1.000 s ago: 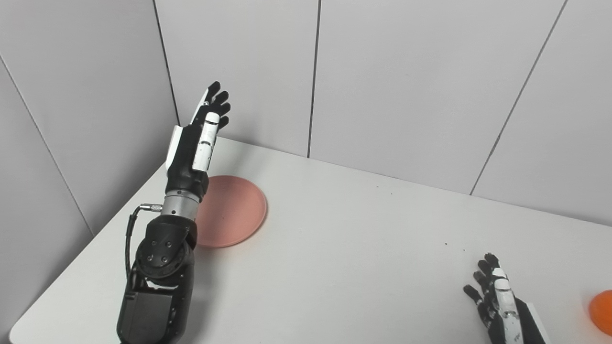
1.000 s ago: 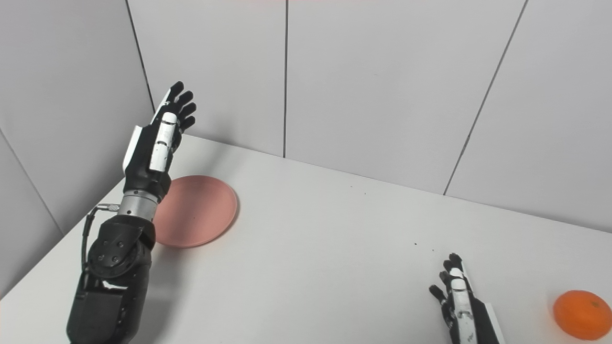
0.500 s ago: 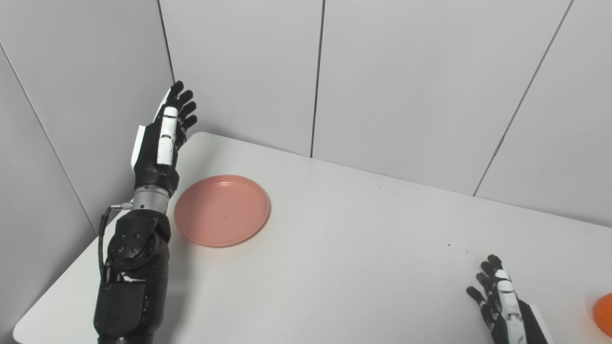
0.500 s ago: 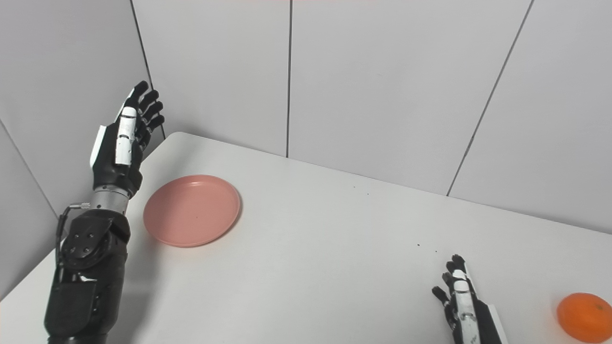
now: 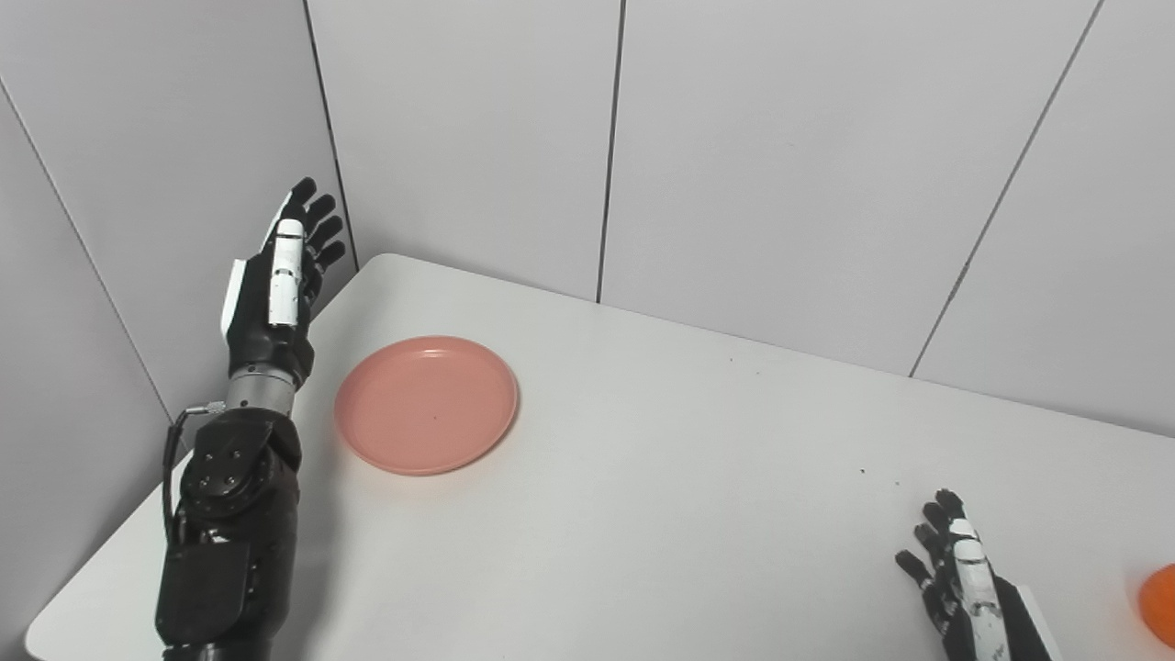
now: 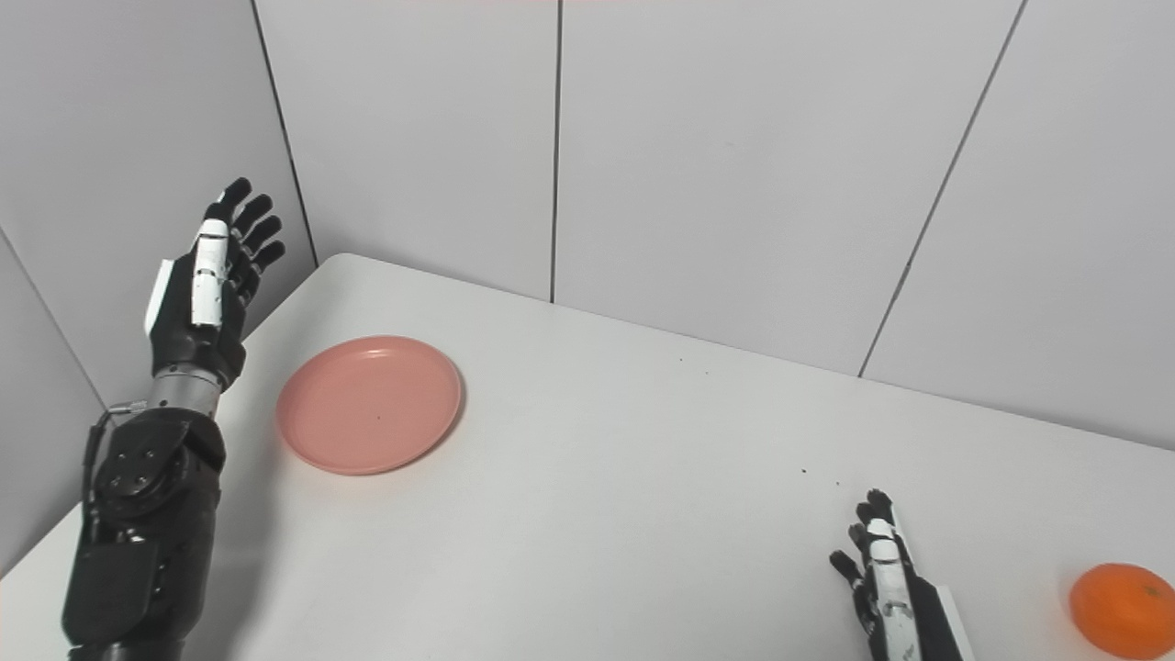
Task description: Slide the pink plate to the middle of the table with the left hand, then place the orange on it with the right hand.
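Leftward, round smooth pink plate (image 6: pixel 369 404); left hand (image 6: pixel 204 294) spread, empty; right hand (image 6: pixel 883 578) spread.

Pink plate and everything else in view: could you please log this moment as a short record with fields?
pink plate: flat on the white table, near its far left corner, empty, untouched
orange: on the table at the near right, apart from both hands
left robot hand: open, raised upright beside the table's left edge, left of the plate, not touching it
right robot hand: open, low at the near right, holding nothing, left of the orange
task state: plate not yet at the middle; orange not yet on it
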Motion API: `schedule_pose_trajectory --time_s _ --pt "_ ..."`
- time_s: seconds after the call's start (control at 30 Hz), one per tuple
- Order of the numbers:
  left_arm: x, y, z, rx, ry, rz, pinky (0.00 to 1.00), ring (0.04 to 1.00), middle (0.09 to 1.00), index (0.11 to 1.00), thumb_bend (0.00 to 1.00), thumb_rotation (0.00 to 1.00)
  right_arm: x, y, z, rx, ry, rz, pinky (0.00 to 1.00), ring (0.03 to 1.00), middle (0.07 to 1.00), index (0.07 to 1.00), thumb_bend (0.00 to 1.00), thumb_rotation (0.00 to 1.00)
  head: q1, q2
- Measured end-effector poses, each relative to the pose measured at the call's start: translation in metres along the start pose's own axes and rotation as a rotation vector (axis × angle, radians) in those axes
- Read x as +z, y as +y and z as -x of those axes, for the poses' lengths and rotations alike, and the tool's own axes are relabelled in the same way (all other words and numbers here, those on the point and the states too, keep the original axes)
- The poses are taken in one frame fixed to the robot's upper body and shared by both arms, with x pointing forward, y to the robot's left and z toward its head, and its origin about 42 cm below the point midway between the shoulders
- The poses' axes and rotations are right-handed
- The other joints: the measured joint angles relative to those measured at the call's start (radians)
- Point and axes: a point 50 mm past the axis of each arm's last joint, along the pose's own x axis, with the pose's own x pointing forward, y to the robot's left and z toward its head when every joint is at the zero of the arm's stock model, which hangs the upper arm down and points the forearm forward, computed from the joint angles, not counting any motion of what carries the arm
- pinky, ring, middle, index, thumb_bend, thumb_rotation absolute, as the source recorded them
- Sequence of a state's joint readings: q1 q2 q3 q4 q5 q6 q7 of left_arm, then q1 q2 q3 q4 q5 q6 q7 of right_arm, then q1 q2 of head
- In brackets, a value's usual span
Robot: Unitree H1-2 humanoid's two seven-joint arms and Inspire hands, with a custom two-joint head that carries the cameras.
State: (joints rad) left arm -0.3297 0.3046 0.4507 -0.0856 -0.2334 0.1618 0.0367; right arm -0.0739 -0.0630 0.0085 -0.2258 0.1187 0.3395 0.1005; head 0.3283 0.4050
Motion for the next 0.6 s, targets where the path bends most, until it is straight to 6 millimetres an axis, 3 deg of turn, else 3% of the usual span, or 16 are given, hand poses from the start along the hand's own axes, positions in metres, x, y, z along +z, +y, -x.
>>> schedule_pose_trajectory --time_s 0.17,0.6 --pt "0.0 0.007 0.002 -0.02 0.01 0.054 0.92 0.921 0.922 0.911 0.33 1.0 0.0 0.0 0.0 -0.001 0.0 -0.001 1.0 1.0 1.0 1.0 0.16 1.0 0.005 0.003" --pt "-0.024 0.018 0.003 0.001 0.115 0.1 0.94 0.926 0.926 0.918 0.35 1.0 0.0 -0.001 0.001 0.002 0.0 0.003 1.0 1.0 1.0 1.0 0.17 1.0 0.008 0.006"
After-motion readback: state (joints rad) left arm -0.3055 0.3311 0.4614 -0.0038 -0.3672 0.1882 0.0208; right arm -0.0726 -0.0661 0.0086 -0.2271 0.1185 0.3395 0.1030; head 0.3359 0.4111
